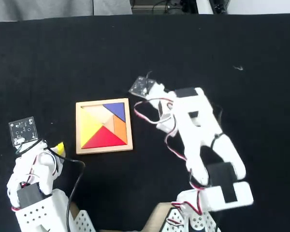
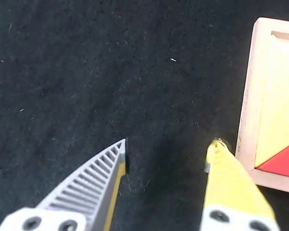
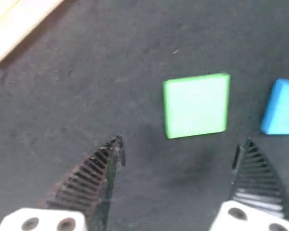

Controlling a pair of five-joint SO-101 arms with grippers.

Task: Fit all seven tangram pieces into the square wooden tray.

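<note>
Black worktop [image 1: 48, 58], square wooden tray [image 1: 78, 128] a bit left of centre and part filled. Seated in the tray: yellow piece [image 1: 89, 126] at 9 o'clock, red piece [image 1: 105, 138] at 6, orange piece [image 1: 120, 128] at 3, dark blue piece [image 1: 117, 109] at 1. Pale patch at 11 could be a piece or bare floor, can't tell

Right arm [image 1: 195, 121] stretches in from the tray's 4 o'clock, wrist ending just off its 1 o'clock corner. Left arm [image 1: 36, 174] sits low at the tray's 8 o'clock

Right end effector [image 3: 181, 143]: released, fingers spread wide, nothing between them. Left end effector [image 2: 169, 143]: also released and empty, its yellow fingertip [image 2: 226, 178] near the tray rim, over bare cloth

Key relation: green square [image 3: 196, 105] lies flat on the worktop just ahead of the right fingertips, inside the span of the two fingers. No long axis to fuss over. Its edges sit near square to the closing line, so I'd judge a short advance and drop brackets it with little wrist roll. Right arm is clearly nearer; the left has the tray in between

Blue triangle [image 3: 282, 108] sits near the square, not touching, at the edge of the finger span. Risk: the finger on that side nudges it on the way down

Views: right wrist gives both loose pieces and their spacing. High gives tray fill and both arms, with the right arm's bulk over that spot. Left wrist gives tray rim, yellow and red
</note>
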